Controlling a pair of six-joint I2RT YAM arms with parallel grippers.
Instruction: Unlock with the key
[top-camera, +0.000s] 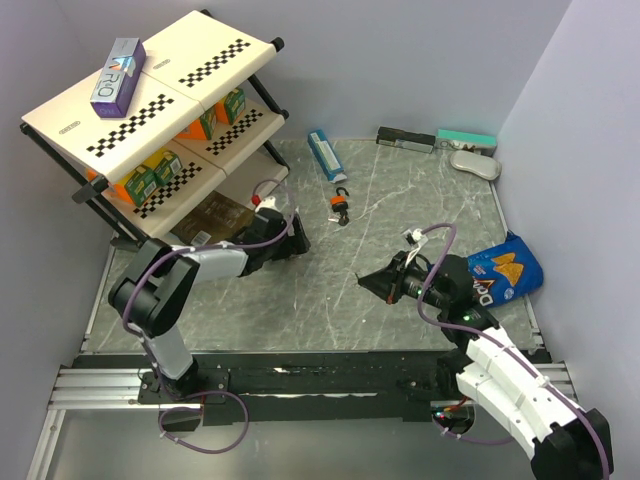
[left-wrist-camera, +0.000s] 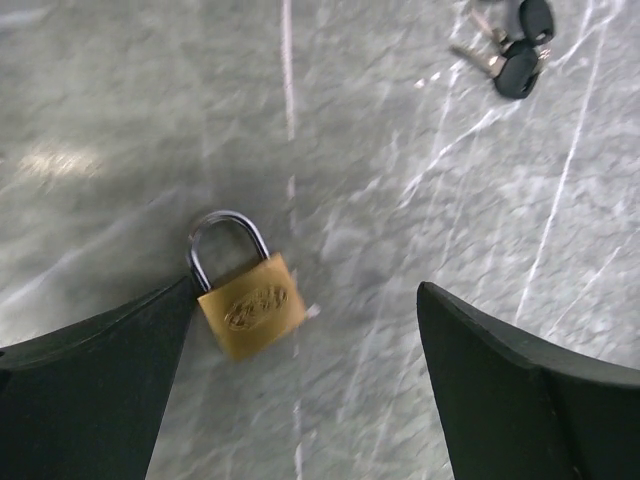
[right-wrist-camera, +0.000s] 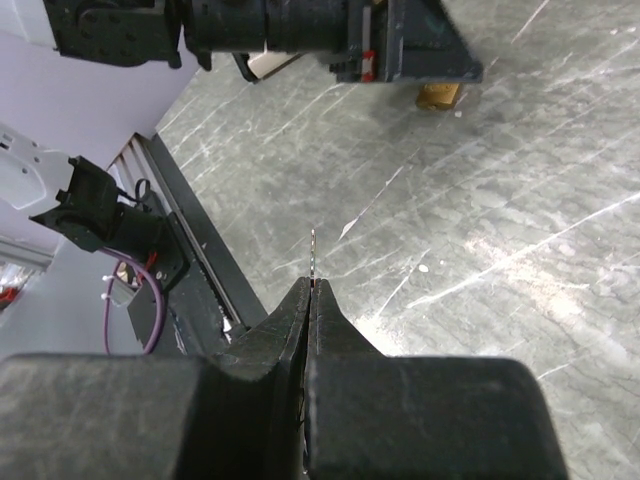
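Observation:
A small brass padlock (left-wrist-camera: 248, 303) lies flat on the marble table, shackle shut, near the inner side of my left gripper's left finger (left-wrist-camera: 90, 390). The left gripper (left-wrist-camera: 305, 300) is open around it, low over the table (top-camera: 297, 238). A dark key cluster (left-wrist-camera: 517, 50) with black heads lies beyond it, next to the orange padlock (top-camera: 341, 203). My right gripper (right-wrist-camera: 312, 285) is shut on a thin metal blade (right-wrist-camera: 313, 255), seen edge-on, which sticks out of the tips toward the left gripper. It hovers mid-table (top-camera: 362, 281). The brass padlock also shows in the right wrist view (right-wrist-camera: 438, 95).
A tilted shelf rack (top-camera: 150, 110) with juice cartons stands at the back left. A blue chip bag (top-camera: 505, 268) lies to the right of the right arm. A blue box (top-camera: 326, 154) and small items (top-camera: 474, 162) lie along the back wall.

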